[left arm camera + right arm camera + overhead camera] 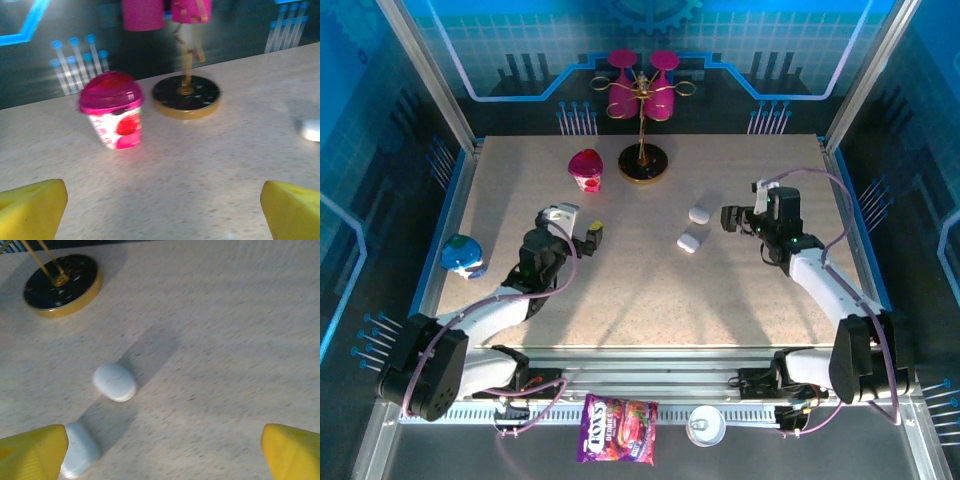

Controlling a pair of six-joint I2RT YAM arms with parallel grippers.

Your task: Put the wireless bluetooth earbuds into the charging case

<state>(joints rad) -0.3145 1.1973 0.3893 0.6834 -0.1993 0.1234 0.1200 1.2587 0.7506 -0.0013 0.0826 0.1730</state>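
White glossy plastic: two pebble-shaped charging cases, both lids shut.

Location: on the counter (pixel 225 340), just ahead of the right pincer (pixel 162 452), which stands wide with nothing between its yellow fingers (pixel 32 450). The first case (pixel 115 381) lies ahead of that pincer, off toward one finger. The second case (pixel 79 450) lies a little farther off, well clear of that same fingertip. The two cases are near each other but apart.

Earbuds: hidden, probably inside the shut cases.

Handling, estimated: each case is light, rigid, smooth and rounded. It will likely slide on the counter or squirt out of a pinch on its curved ends. The best hold is across the narrower width, low on the body below the lid seam, so the lid stays free to hinge. The earbuds would be tiny and slick, best taken by the stem.

Left pincer (pixel 162 210): wide, empty, well apart from the cases. A pink-lidded cup (pixel 112 110) and a black gold-rimmed stand base (pixel 186 95) lie ahead of it.
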